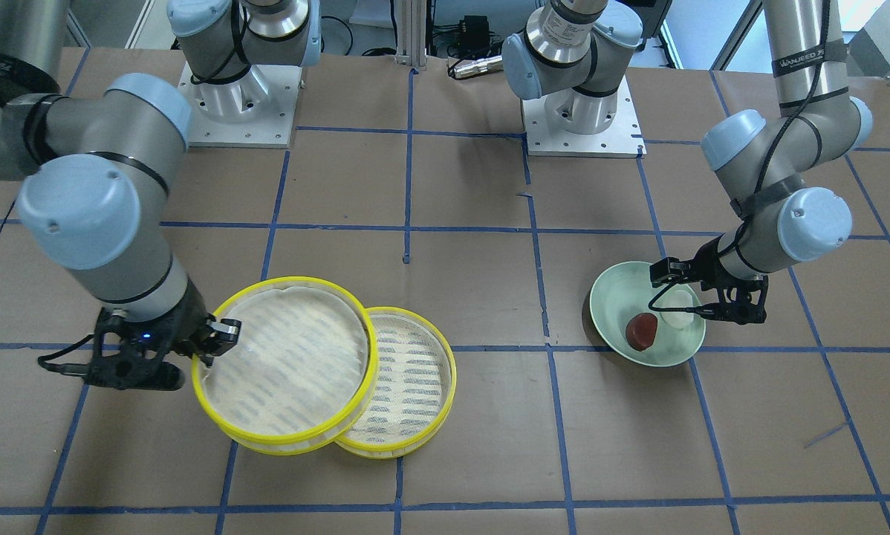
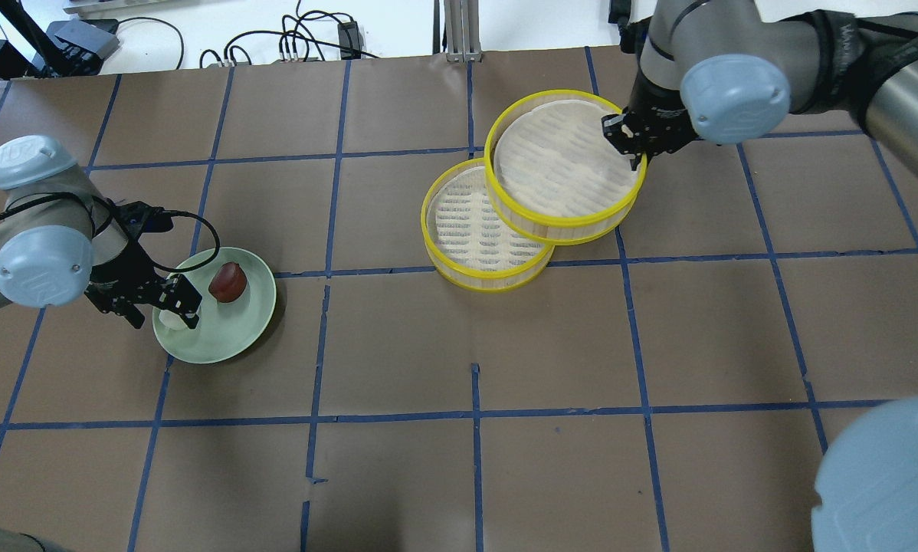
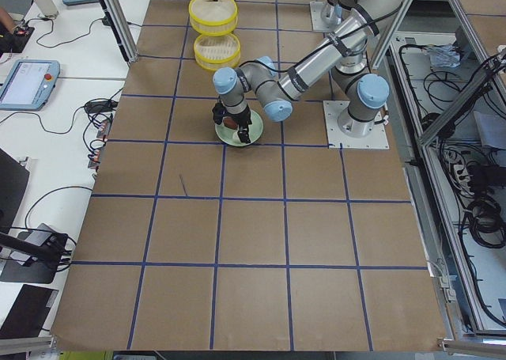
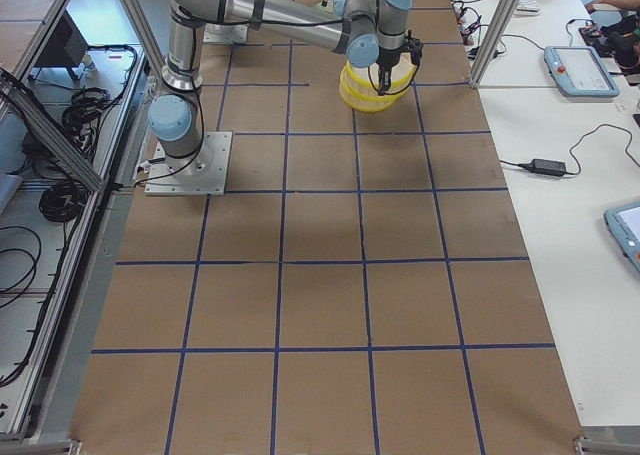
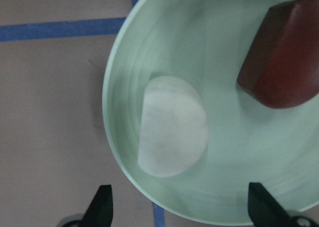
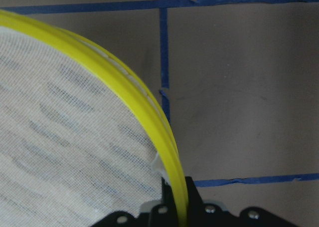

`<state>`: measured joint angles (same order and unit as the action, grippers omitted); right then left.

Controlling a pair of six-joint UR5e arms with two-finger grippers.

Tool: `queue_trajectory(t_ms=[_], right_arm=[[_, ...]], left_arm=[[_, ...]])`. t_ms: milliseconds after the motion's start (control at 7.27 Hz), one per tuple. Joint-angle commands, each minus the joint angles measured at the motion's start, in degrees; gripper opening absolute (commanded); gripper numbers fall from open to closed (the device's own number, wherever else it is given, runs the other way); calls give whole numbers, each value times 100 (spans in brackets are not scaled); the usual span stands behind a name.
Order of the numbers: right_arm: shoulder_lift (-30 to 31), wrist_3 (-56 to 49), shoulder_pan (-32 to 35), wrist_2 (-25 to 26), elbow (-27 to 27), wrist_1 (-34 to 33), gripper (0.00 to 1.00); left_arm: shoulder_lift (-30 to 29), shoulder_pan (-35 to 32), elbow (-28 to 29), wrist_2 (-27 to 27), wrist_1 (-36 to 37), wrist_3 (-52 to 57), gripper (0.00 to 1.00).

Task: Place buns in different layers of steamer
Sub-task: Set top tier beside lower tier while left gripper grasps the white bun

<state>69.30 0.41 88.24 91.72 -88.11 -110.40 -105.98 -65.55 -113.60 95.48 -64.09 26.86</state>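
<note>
On the left we have the left gripper low over the pale green plate, its fingers spread wide, with the white bun below and between them and neither finger touching it. Just beside it on the same plate lies the dark reddish-brown bun, a small gap between the two. Across the brown table with its blue tape grid we reach the two yellow-rimmed steamer trays. The lower tray sits flat on the table, and the upper tray overlaps its right part. Whether it rests there or hangs clear, we cannot tell. At the right, the right gripper pinches the upper tray's yellow rim, one finger inside and one outside.
</note>
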Motion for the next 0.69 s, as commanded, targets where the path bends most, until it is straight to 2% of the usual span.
queue_trajectory(t_ms=[0, 138, 275, 550], right_arm=[[22, -558, -439, 117, 4, -69, 6], [22, -525, -440, 135, -13, -78, 6], [-4, -559, -501, 231, -22, -192, 6], [22, -577, -746, 276, -22, -193, 6]], left_arm=[[-98, -2, 4, 6, 255, 4, 68], [-115, -2, 4, -20, 265, -5, 45], [-116, -2, 22, -212, 265, -5, 35], [-107, -10, 57, -214, 422, -5, 14]])
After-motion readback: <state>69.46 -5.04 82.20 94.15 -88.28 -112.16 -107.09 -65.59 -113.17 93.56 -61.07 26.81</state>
